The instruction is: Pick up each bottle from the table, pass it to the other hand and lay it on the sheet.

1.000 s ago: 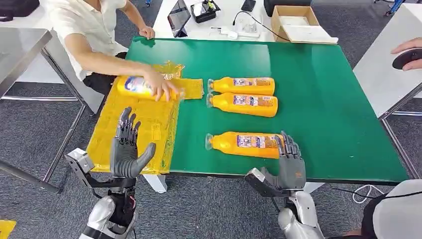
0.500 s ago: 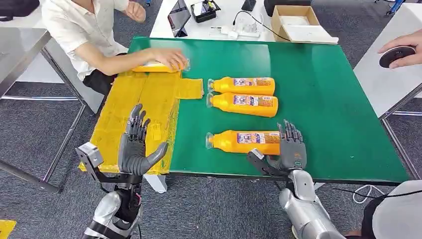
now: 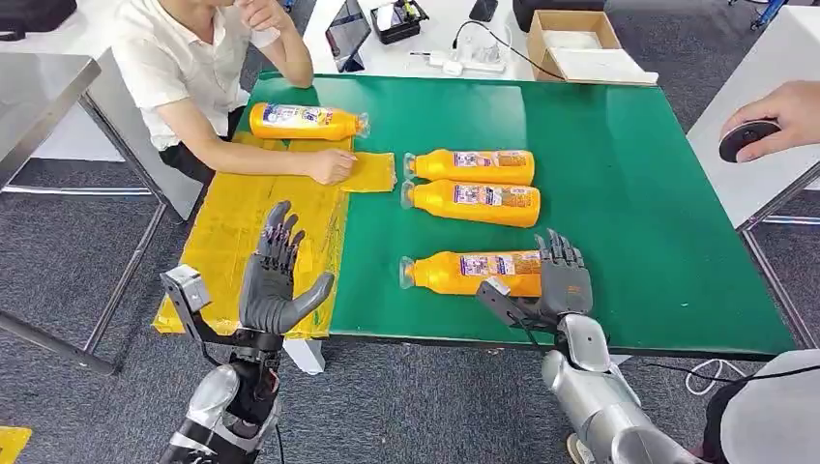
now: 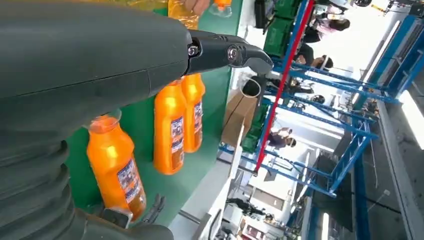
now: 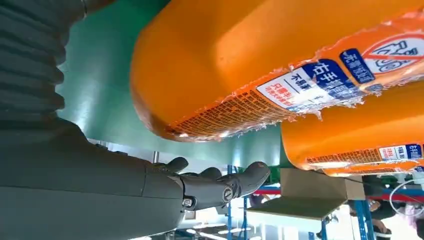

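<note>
From the head view, a green table (image 3: 629, 174) carried four orange bottles lying on their sides: the nearest bottle (image 3: 464, 274) close to the near edge, two more (image 3: 471, 166) (image 3: 472, 203) lying side by side just beyond it, and a fourth bottle (image 3: 307, 121) at the far left corner, beside a seated person (image 3: 193, 68) whose hand rested on the yellow sheet (image 3: 251, 227) draped over the table's left edge. The right hand (image 3: 559, 280) sat at the base end of the nearest bottle with fingers spread and gripping nothing; whether it touched the plastic could not be told. The left hand (image 3: 273, 280) hovered above the sheet's near part, fingers apart and empty. In the left wrist view, three bottles lay on the green surface beyond the thumb (image 4: 225, 52). In the right wrist view, the nearest bottle's rounded base loomed close, its shrink label blue, white and red with Chinese characters, too partial to name a brand. The bottles looked full, so probably weighty, smooth and prone to rolling; wrapping the labelled middle seemed safest.
</note>
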`<state>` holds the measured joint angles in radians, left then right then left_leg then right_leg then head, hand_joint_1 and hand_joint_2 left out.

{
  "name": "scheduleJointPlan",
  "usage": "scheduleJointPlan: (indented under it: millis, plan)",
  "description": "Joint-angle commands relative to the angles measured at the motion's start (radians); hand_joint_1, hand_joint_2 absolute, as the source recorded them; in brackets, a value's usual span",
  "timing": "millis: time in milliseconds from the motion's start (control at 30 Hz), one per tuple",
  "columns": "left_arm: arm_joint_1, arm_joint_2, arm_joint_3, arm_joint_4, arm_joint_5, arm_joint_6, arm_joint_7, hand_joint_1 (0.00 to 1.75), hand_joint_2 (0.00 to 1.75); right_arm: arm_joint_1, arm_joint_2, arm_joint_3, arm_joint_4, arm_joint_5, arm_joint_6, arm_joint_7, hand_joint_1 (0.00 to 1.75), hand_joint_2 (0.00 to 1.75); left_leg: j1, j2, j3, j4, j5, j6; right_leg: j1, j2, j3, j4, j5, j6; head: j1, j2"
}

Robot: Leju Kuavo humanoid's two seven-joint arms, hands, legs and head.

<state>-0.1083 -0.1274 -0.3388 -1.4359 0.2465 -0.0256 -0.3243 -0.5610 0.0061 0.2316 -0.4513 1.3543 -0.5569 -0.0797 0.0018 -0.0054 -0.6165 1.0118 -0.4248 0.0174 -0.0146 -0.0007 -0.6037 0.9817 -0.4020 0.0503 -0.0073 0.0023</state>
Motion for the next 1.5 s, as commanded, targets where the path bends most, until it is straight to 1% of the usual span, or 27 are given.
scheduleJointPlan:
  millis: [33,100,133,167,200,233,400,433,467,500,567,667,700,767,800,1067,1100,1133,1167,1267,1300,1333,1367,1400,1433,1467,1500]
  plan:
    - [-0.088,-0.009,-0.028,0.140,0.015,0.002,0.014,0.00,1.75,-0.082,0.017,0.017,0.107,-0.045,0.070,-0.021,0.00,1.75,0.000,0.000,0.002,0.000,0.000,-0.001,0.000,0.000,0.002,0.000,-0.001,-0.001,0.000,0.000]
    - [-0.093,-0.011,-0.031,0.152,0.019,0.003,0.017,0.00,1.75,-0.080,0.022,0.008,0.120,-0.063,0.116,-0.016,0.00,1.75,0.000,0.000,0.004,0.000,-0.001,-0.001,0.000,0.000,0.004,0.000,-0.001,-0.002,0.000,0.000]
    - [-0.094,-0.012,-0.031,0.155,0.022,0.003,0.019,0.00,1.75,-0.076,0.024,0.005,0.123,-0.073,0.140,-0.021,0.00,1.75,0.000,0.001,0.007,0.000,-0.002,-0.002,0.001,0.000,0.007,0.000,-0.002,-0.003,0.000,0.000]
    - [-0.095,-0.011,-0.033,0.156,0.027,0.003,0.020,0.00,1.75,-0.071,0.022,0.011,0.126,-0.074,0.164,-0.024,0.00,1.75,0.000,0.000,0.003,-0.001,-0.001,-0.001,0.000,0.000,0.003,0.000,-0.001,-0.001,0.000,0.000]
    - [-0.095,-0.011,-0.033,0.156,0.027,0.003,0.020,0.00,1.75,-0.071,0.022,0.011,0.126,-0.074,0.164,-0.024,0.00,1.75,0.000,0.000,0.004,-0.001,-0.001,-0.001,0.000,-0.001,0.004,0.000,-0.001,-0.002,0.000,0.000]
    - [-0.106,-0.015,-0.035,0.160,0.032,0.002,0.022,0.00,1.75,-0.075,0.024,0.012,0.138,-0.081,0.196,-0.033,0.00,1.75,0.000,-0.001,0.003,-0.001,0.000,-0.001,0.000,-0.001,0.003,-0.001,-0.001,-0.001,0.000,0.000]
    - [-0.113,-0.019,-0.037,0.163,0.034,0.002,0.024,0.00,1.75,-0.075,0.023,0.010,0.139,-0.085,0.201,-0.035,0.00,1.75,0.001,-0.001,0.005,-0.001,-0.001,-0.001,0.001,-0.001,0.005,-0.001,-0.001,-0.002,0.000,0.000]
    - [-0.114,-0.019,-0.039,0.164,0.035,0.002,0.024,0.00,1.75,-0.077,0.023,0.010,0.141,-0.089,0.214,-0.036,0.21,1.75,0.000,0.000,0.004,-0.001,-0.001,-0.001,0.001,-0.001,0.003,-0.001,-0.001,-0.001,0.000,0.000]
    - [-0.116,-0.019,-0.041,0.165,0.037,0.002,0.025,0.00,1.75,-0.078,0.018,0.011,0.143,-0.092,0.232,-0.045,1.62,1.75,0.000,0.000,0.003,-0.001,0.000,-0.001,0.000,-0.001,0.003,-0.001,0.000,-0.001,0.000,0.000]
    - [-0.119,-0.020,-0.044,0.168,0.039,0.001,0.025,0.00,1.75,-0.079,0.016,0.010,0.147,-0.102,0.260,-0.053,1.71,1.75,0.000,0.000,0.005,-0.001,-0.001,-0.001,0.001,-0.001,0.005,-0.001,-0.001,-0.002,0.000,0.000]
    - [-0.122,-0.020,-0.049,0.171,0.042,0.001,0.025,0.00,1.75,-0.076,0.014,-0.007,0.149,-0.129,0.279,-0.071,1.75,1.75,0.000,-0.001,0.003,-0.001,0.000,-0.001,0.000,-0.001,0.003,0.000,-0.001,-0.001,0.000,0.000]
    - [-0.128,-0.021,-0.057,0.177,0.051,-0.002,0.024,0.00,1.75,-0.068,0.011,-0.025,0.158,-0.166,0.324,-0.116,1.73,1.75,0.001,-0.001,0.006,-0.001,-0.001,-0.001,0.001,-0.002,0.006,-0.001,-0.002,-0.002,0.000,0.000]
    - [-0.134,-0.021,-0.065,0.187,0.057,-0.005,0.023,0.00,1.75,-0.057,0.013,-0.087,0.156,-0.253,0.383,-0.176,1.73,1.75,0.001,0.000,0.007,-0.001,-0.001,-0.001,0.001,-0.002,0.006,-0.002,-0.001,-0.002,0.000,0.000]
    - [-0.138,-0.022,-0.069,0.194,0.061,-0.005,0.020,0.00,1.75,-0.047,0.010,-0.096,0.158,-0.274,0.395,-0.203,1.75,1.75,0.001,-0.001,0.006,-0.001,0.000,-0.001,0.001,-0.002,0.006,-0.001,-0.001,-0.001,0.000,0.000]
    - [-0.141,-0.023,-0.070,0.200,0.065,-0.002,0.015,0.00,1.75,-0.040,0.017,-0.125,0.159,-0.316,0.418,-0.223,1.75,1.75,0.001,-0.002,0.009,-0.002,0.000,-0.001,0.001,-0.003,0.008,-0.002,-0.001,-0.002,0.000,0.000]
    - [-0.142,-0.023,-0.070,0.203,0.068,-0.001,0.014,0.00,1.75,-0.034,0.019,-0.113,0.158,-0.309,0.413,-0.227,1.75,1.75,0.001,-0.002,0.009,-0.002,0.000,-0.001,0.001,-0.004,0.009,-0.003,-0.001,-0.002,0.000,0.000]
    - [-0.142,-0.023,-0.072,0.205,0.069,-0.001,0.013,0.00,1.75,-0.028,0.025,-0.132,0.159,-0.339,0.434,-0.242,1.75,1.75,0.001,-0.002,0.010,-0.002,0.000,-0.001,0.001,-0.003,0.009,-0.003,-0.001,-0.002,0.000,0.000]
    - [-0.144,-0.019,-0.087,0.203,0.076,-0.004,0.012,0.00,1.75,0.003,0.023,-0.151,0.156,-0.402,0.475,-0.274,1.75,1.75,0.001,-0.001,0.012,-0.002,-0.001,-0.001,0.001,-0.003,0.011,-0.003,-0.001,-0.002,0.000,0.000]
    - [-0.144,-0.019,-0.087,0.203,0.076,-0.004,0.012,0.00,1.75,0.003,0.023,-0.151,0.156,-0.402,0.475,-0.274,1.75,1.75,0.002,-0.001,0.012,-0.002,0.000,-0.001,0.002,-0.003,0.011,-0.003,-0.001,-0.002,0.000,0.000]
    - [-0.135,-0.016,-0.095,0.201,0.074,-0.007,0.009,0.00,1.75,0.019,0.033,-0.192,0.138,-0.467,0.481,-0.336,1.75,1.75,0.002,0.000,0.016,-0.001,-0.001,-0.001,0.002,-0.002,0.015,-0.003,-0.001,-0.002,0.000,0.000]
    - [-0.127,-0.013,-0.097,0.197,0.061,-0.001,-0.004,0.00,1.75,0.025,0.042,-0.223,0.130,-0.516,0.484,-0.381,1.75,1.75,0.002,-0.002,0.018,-0.003,0.000,-0.002,0.002,-0.004,0.017,-0.005,0.000,-0.003,0.000,0.000]
    - [-0.114,-0.009,-0.099,0.188,0.035,0.015,-0.025,0.00,1.75,0.032,0.054,-0.250,0.115,-0.562,0.480,-0.421,1.75,1.75,0.001,0.000,0.018,-0.002,0.000,-0.001,0.002,-0.002,0.017,-0.003,-0.001,-0.002,0.000,0.000]
    - [-0.104,-0.008,-0.100,0.185,0.030,0.018,-0.028,0.00,1.75,0.038,0.060,-0.253,0.105,-0.572,0.464,-0.434,1.75,1.75,0.002,0.000,0.018,-0.003,0.000,-0.002,0.002,-0.002,0.017,-0.004,0.000,-0.003,0.000,0.000]
    - [-0.088,-0.007,-0.096,0.177,0.046,0.009,-0.015,0.00,1.75,0.044,0.071,-0.277,0.088,-0.610,0.462,-0.460,1.75,1.75,0.001,0.001,0.018,-0.002,-0.001,-0.001,0.002,-0.001,0.016,-0.003,-0.001,-0.002,0.000,0.000]
    - [-0.059,-0.013,-0.084,0.170,0.156,-0.059,0.067,0.00,1.75,0.055,0.089,-0.304,0.060,-0.674,0.476,-0.460,1.75,1.75,0.002,0.001,0.018,-0.002,-0.001,-0.002,0.002,0.000,0.016,-0.003,-0.001,-0.003,0.000,0.000]
    - [-0.043,-0.006,-0.088,0.161,0.222,-0.101,0.108,0.00,1.75,0.063,0.097,-0.297,0.037,-0.698,0.483,-0.463,1.75,1.75,0.001,0.003,0.019,-0.003,-0.001,-0.002,0.002,0.001,0.017,-0.004,-0.001,-0.004,0.000,0.000]
    - [-0.025,0.016,-0.101,0.149,0.253,-0.118,0.121,0.00,1.75,0.073,0.107,-0.284,0.007,-0.726,0.491,-0.478,1.75,1.75,0.001,0.003,0.019,-0.003,-0.002,-0.002,0.002,0.001,0.017,-0.004,-0.001,-0.004,0.000,0.000]
